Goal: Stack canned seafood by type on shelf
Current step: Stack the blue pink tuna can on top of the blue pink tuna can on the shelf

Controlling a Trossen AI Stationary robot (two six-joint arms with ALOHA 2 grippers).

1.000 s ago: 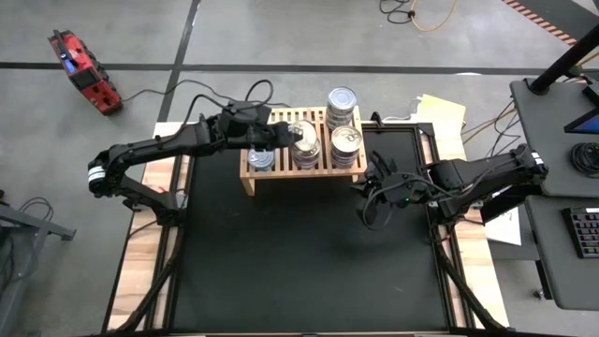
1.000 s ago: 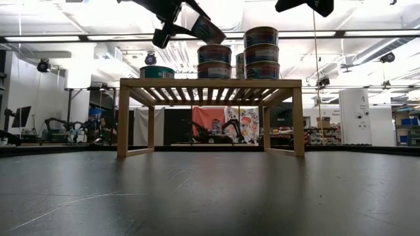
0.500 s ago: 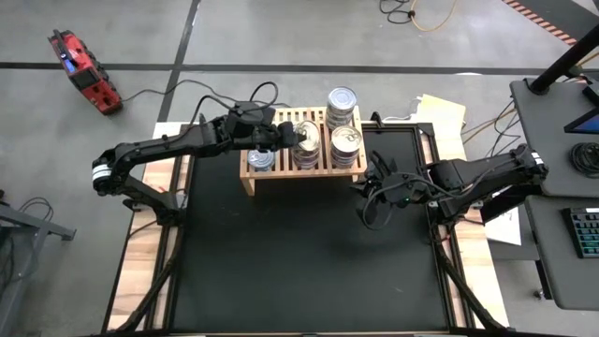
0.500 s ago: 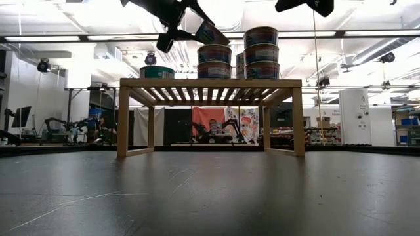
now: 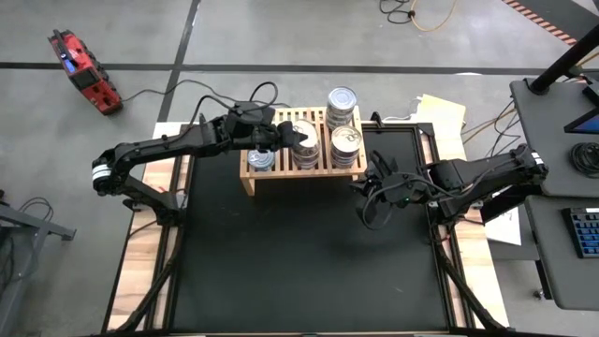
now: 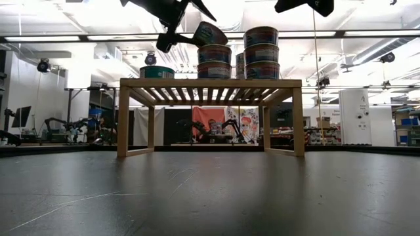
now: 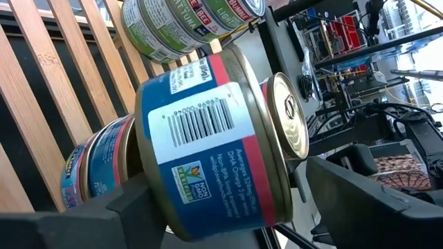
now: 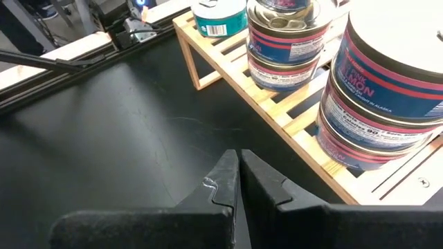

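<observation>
Over the middle stack on the shelf [image 5: 303,161], the left gripper [image 6: 182,21] has just spread its jaws, and the blue-and-red can [image 6: 210,33] now lies tilted on that stack (released, probably not yet flat). The right gripper [image 5: 372,190], jaws pressed together, waits beside the shelf.
</observation>
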